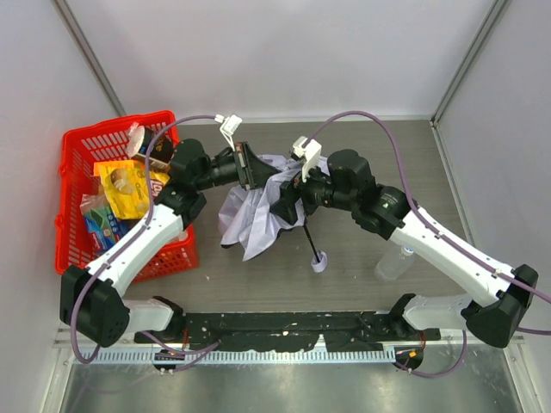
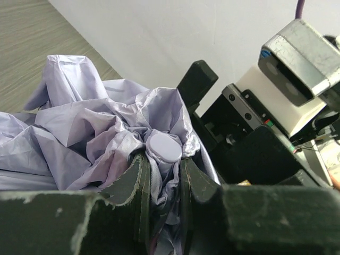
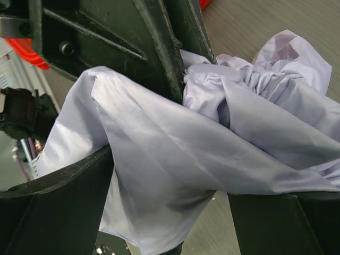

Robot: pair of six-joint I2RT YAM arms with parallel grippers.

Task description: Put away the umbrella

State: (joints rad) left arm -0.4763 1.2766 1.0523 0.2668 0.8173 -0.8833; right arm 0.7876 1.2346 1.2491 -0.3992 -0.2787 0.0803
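Mid-table, both arms meet over a crumpled brolly:

- Between the two arms, just right of the red basket [image 1: 79,151], the umbrella [image 1: 250,217] hangs with its pale lavender-grey canopy loose and rumpled.
- From under the cloth its thin black shaft [image 1: 310,242] slants toward the near edge. It ends at the small handle [image 1: 319,257] with the lavender strap, low by the table [image 1: 430,172].
- The left gripper [image 2: 163,178] reaches in from the basket side, its two dark fingers [image 2: 133,183] pressed together on a pinch of fabric just below the round pale cap [image 2: 164,147] at the umbrella's tip.
- The right gripper [image 3: 170,180] comes in from the other side. Its fingers [image 3: 58,204] stand spread wide, with a thick fold of canopy draped between them and over one of them.
- The two claws sit close together at the top of the canopy, almost nose to nose.
- The basket holds yellow and blue packets [image 1: 120,194] and stands at the left edge, beside the left arm.
- A clear plastic bottle [image 1: 393,263] lies on the table near the right arm, well apart from the umbrella's handle.
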